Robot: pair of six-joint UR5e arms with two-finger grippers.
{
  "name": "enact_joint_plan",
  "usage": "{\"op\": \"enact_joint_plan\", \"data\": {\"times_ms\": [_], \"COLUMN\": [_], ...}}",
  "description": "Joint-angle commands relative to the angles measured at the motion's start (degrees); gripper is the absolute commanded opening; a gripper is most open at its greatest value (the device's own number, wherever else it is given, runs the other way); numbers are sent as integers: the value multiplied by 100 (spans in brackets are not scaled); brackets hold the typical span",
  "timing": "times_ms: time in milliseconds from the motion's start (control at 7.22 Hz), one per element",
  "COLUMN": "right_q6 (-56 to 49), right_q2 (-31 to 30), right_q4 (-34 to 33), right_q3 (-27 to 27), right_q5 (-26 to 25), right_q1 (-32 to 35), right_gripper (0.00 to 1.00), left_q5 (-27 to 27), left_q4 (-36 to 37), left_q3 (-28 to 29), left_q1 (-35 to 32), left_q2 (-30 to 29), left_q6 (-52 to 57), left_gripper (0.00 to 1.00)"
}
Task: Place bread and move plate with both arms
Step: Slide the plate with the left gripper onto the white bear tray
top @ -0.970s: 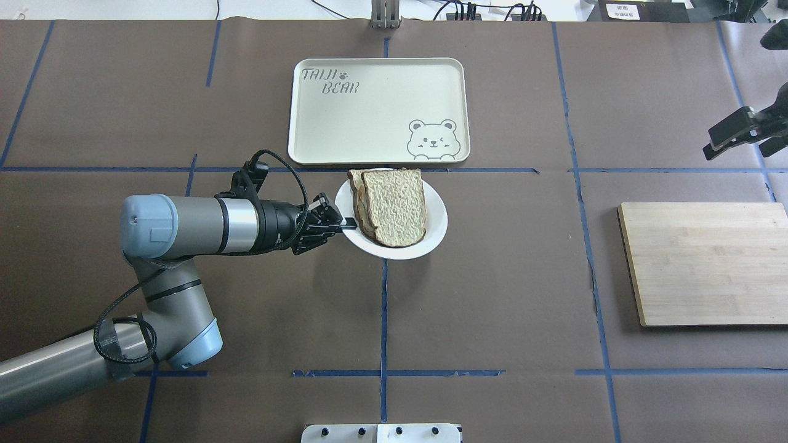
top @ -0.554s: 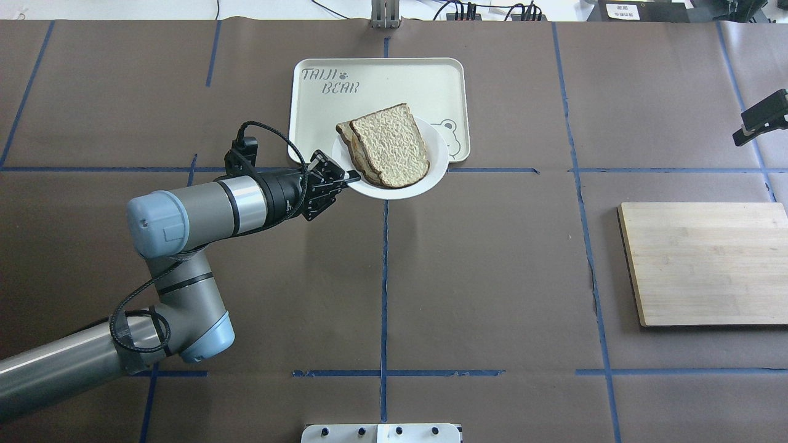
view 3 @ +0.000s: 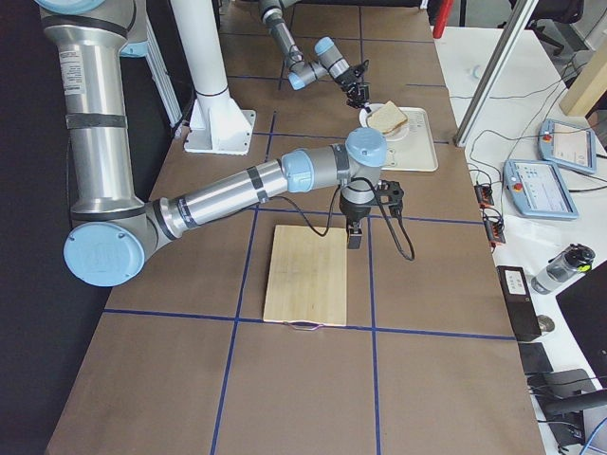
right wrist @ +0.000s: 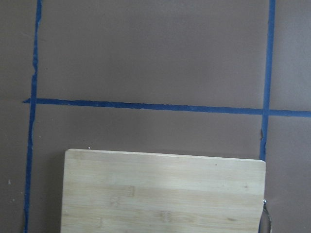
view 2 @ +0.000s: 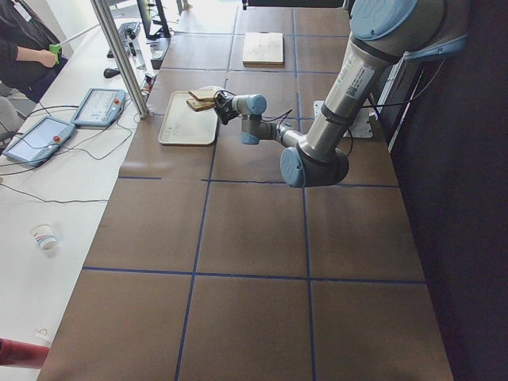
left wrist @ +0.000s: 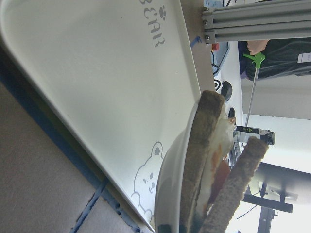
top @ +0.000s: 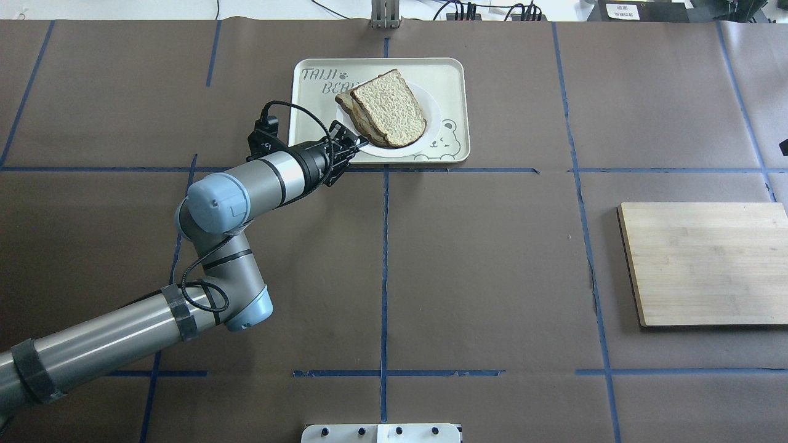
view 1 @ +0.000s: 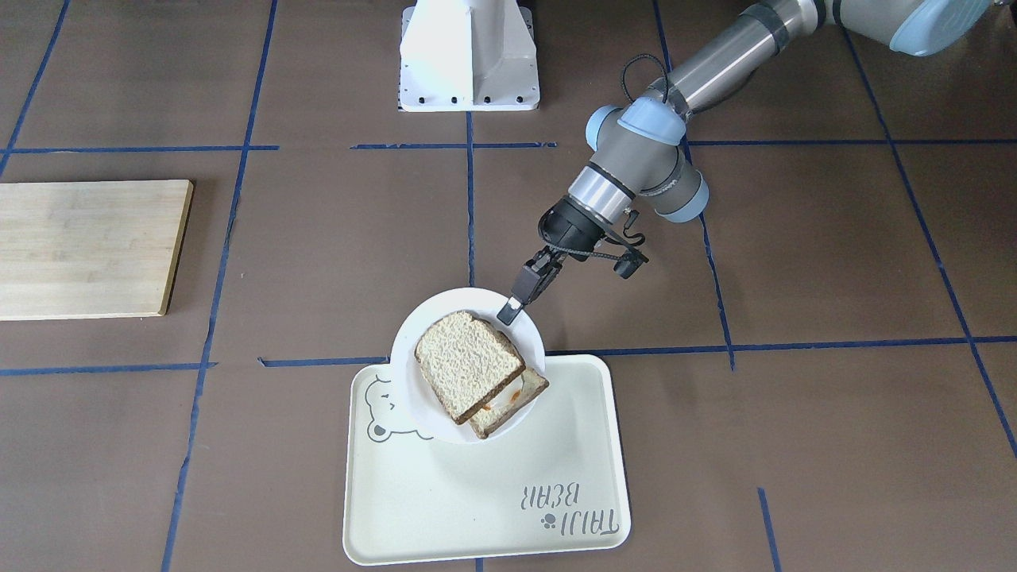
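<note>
My left gripper (top: 351, 147) (view 1: 508, 308) is shut on the near rim of the small white plate (top: 433, 120) (view 1: 429, 318) and holds it, slightly tilted, just above the cream bear tray (top: 443, 74) (view 1: 445, 492). The plain bread slice (top: 389, 109) (view 1: 465, 359) lies on top of an egg-topped toast slice (view 1: 516, 397) on the plate. In the left wrist view the plate rim (left wrist: 167, 184) and both slices show edge-on over the tray (left wrist: 97, 87). My right gripper (view 3: 355, 237) shows only in the exterior right view, hanging over the far edge of the cutting board; I cannot tell its state.
A bamboo cutting board (top: 708, 264) (view 1: 87, 246) (right wrist: 165, 194) lies on the robot's right side of the table. Blue tape lines cross the brown table cover. The white base block (view 1: 469, 56) stands at the robot's edge.
My left gripper has carried the plate with both slices away from the robot, from the table in front of the tray to over the tray. The right gripper has withdrawn out of the overhead view.
</note>
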Motion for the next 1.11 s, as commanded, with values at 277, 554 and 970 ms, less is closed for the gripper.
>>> {"op": "enact_joint_plan", "data": {"times_ms": [277, 554, 970], "right_q6": [-925, -916, -925], "right_q2": [-160, -160, -160], "right_q4": [0, 0, 0], "right_q3": [-287, -287, -287], "right_q5": [9, 9, 0], "right_q1": [282, 291, 291], "right_gripper": [100, 100, 100], "left_q5": [10, -42, -1697], "left_q4": [10, 27, 1155], "left_q3": [1300, 1274, -115], "left_q1": [-252, -322, -1058], "left_q2": [-657, -648, 138], "left_q6": [-31, 30, 459], "left_gripper": [2, 72, 100]}}
